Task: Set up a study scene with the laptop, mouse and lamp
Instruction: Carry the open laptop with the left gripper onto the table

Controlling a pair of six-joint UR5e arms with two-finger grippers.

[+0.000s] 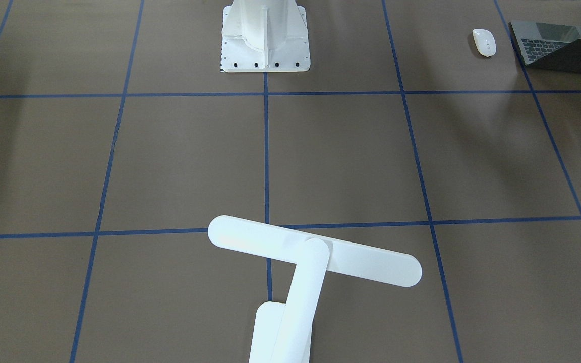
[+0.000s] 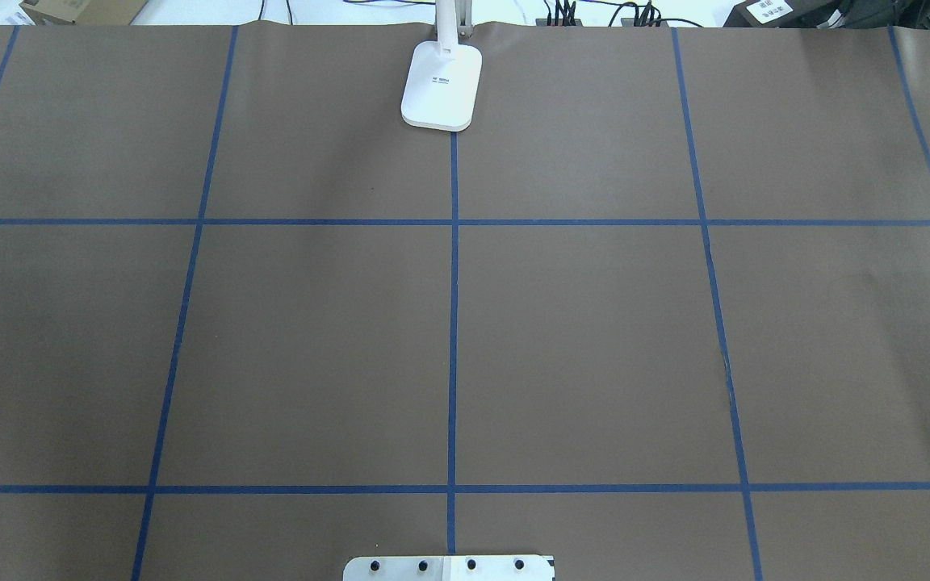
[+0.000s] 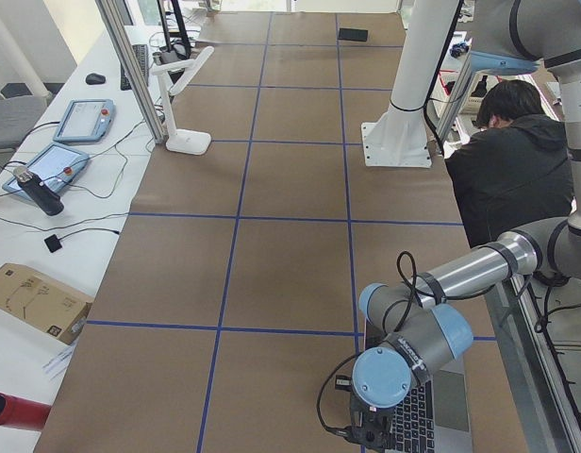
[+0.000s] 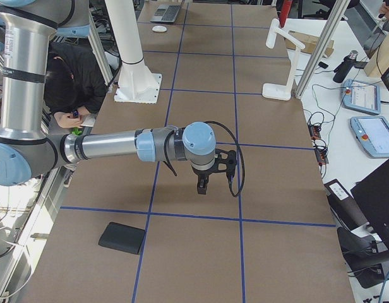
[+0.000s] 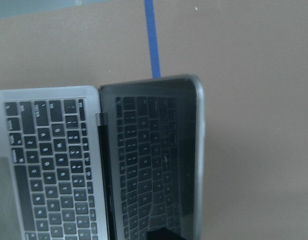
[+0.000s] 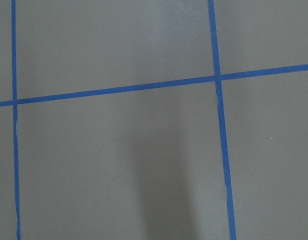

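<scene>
The laptop (image 1: 558, 46) lies open near the table's end on my left, with the white mouse (image 1: 484, 42) beside it. In the left wrist view its keyboard (image 5: 49, 160) and dark screen (image 5: 154, 160) fill the lower left of the frame. The lamp (image 1: 315, 254) stands at the far middle edge, and its base shows in the overhead view (image 2: 442, 85). My left gripper (image 3: 371, 436) hovers over the laptop (image 3: 437, 415); I cannot tell if it is open. My right gripper (image 4: 202, 186) hangs above bare table; it is open.
The white bolted robot pedestal (image 1: 265, 38) stands at the near middle edge. A black square mat (image 4: 122, 238) lies near the table's end on my right. A seated person (image 3: 512, 142) is beside the pedestal. Blue tape lines (image 6: 216, 125) grid the brown table.
</scene>
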